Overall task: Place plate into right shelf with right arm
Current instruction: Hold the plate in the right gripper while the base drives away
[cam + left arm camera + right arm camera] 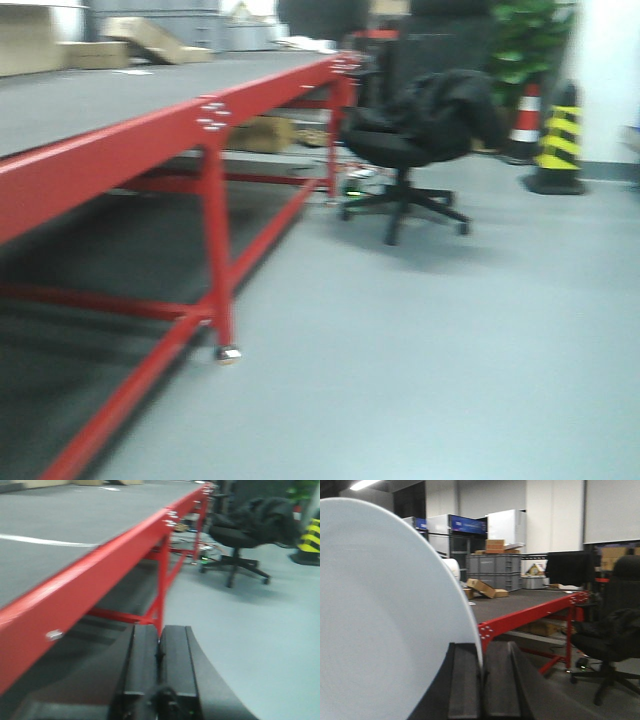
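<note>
The plate (pixel 385 620) is in the air, not on any surface: the right gripper (pixel 481 680) holds it by the rim, and the rim goes down between the two dark fingers (pixel 465 690), which are pressed on it from both sides. The plate stands nearly upright on its edge and fills the left half of the right wrist view. Behind it I see the far end of the red-framed table (pixel 150 150) and a black chair (pixel 420 130). The left gripper (pixel 159 665) has its fingers together with nothing between them, low beside the long edge of the table. The shelf does not appear in any view, so I cannot say how near it is. I judge the plate to be stiff and smooth, probably ceramic or hard plastic, so it will not bend but may slip or break if it strikes metal. The hold is only on a small part of the rim, so the weight hangs to one side and may turn the plate in the grip. A firm and steady hold on the rim seems right, and slow movement is needed.
</note>
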Action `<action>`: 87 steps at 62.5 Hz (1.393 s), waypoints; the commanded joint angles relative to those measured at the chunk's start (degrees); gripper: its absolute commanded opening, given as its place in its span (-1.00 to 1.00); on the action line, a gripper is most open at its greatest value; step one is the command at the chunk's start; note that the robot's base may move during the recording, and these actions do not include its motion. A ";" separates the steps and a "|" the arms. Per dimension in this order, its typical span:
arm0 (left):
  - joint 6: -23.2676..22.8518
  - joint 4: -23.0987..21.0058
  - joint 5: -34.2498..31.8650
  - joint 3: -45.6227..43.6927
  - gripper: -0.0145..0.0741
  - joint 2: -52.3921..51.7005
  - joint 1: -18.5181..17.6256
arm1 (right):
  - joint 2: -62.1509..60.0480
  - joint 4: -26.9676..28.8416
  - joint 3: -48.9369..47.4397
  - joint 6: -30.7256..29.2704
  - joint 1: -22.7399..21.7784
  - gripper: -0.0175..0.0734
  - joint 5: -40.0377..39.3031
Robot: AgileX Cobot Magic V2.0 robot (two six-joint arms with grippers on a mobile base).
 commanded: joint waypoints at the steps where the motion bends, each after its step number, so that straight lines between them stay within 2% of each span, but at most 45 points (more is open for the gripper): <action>1: -0.19 -0.33 -4.92 0.46 -0.78 -0.38 0.08 | 0.30 -0.61 -1.38 0.19 -0.14 -0.47 -5.85; 87: -0.19 -0.33 -4.92 0.46 -0.78 -0.38 0.08 | 0.36 -0.61 -1.38 0.19 -0.14 -0.47 -5.80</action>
